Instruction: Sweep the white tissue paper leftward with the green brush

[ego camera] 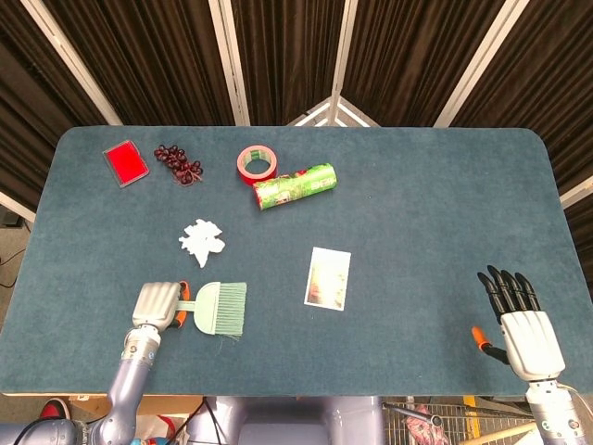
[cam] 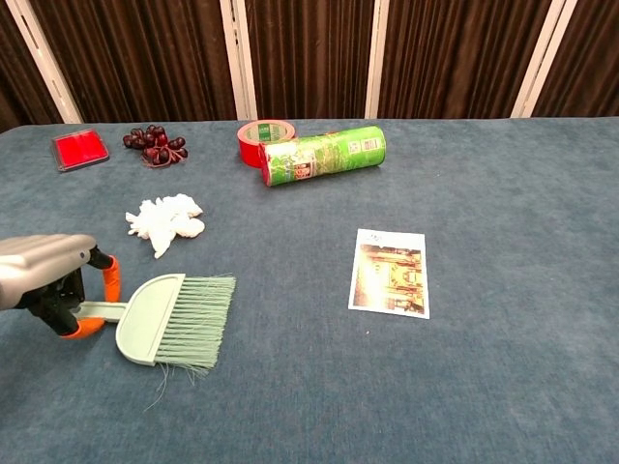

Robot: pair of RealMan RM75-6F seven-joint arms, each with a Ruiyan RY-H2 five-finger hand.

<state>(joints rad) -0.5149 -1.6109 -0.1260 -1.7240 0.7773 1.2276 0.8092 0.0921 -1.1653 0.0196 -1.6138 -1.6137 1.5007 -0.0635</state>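
The green brush [ego camera: 220,309] [cam: 179,319] lies near the table's front left, bristles pointing right. My left hand [ego camera: 157,304] [cam: 48,271] grips its thin handle, orange fingertips curled around it. The white tissue paper [ego camera: 201,241] [cam: 164,219] sits crumpled on the cloth a little beyond the brush, apart from it. My right hand [ego camera: 519,320] rests at the front right corner with its fingers spread and nothing in it; the chest view does not show it.
At the back stand a red tape roll [ego camera: 257,163], a green can on its side [ego camera: 295,186], a dark bead cluster [ego camera: 178,163] and a red box [ego camera: 125,163]. A photo card [ego camera: 327,278] lies right of the brush.
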